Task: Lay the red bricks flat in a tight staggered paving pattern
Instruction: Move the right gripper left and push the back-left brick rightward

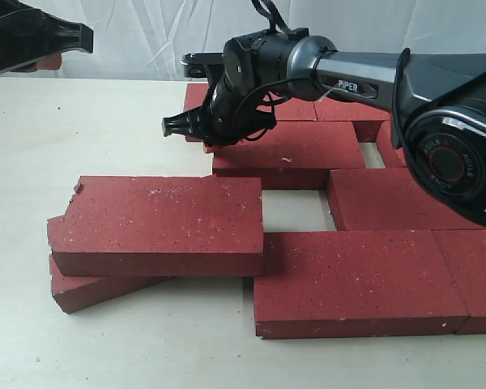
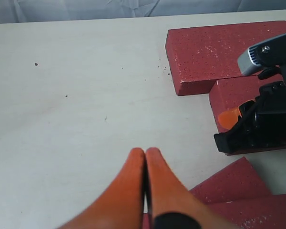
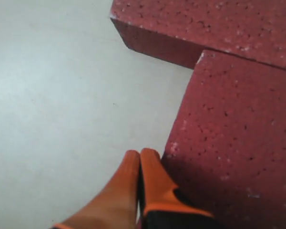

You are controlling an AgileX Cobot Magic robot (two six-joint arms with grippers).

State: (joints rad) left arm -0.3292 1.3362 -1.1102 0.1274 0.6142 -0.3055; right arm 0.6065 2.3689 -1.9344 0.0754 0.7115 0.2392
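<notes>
The right gripper, orange fingers pressed together, should shove the grainy dark-red rectangular brick squarely, closing its far gap.

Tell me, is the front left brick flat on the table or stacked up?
Stacked up. The front left brick rests on a lower brick poking out underneath it.

Left gripper and right gripper, both closed tight.

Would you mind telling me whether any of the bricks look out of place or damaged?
Yes: at the front left, the top brick is stacked on a lower brick that pokes out askew beneath it. The top brick's far-left corner looks chipped, and a gap is open beside it.
</notes>
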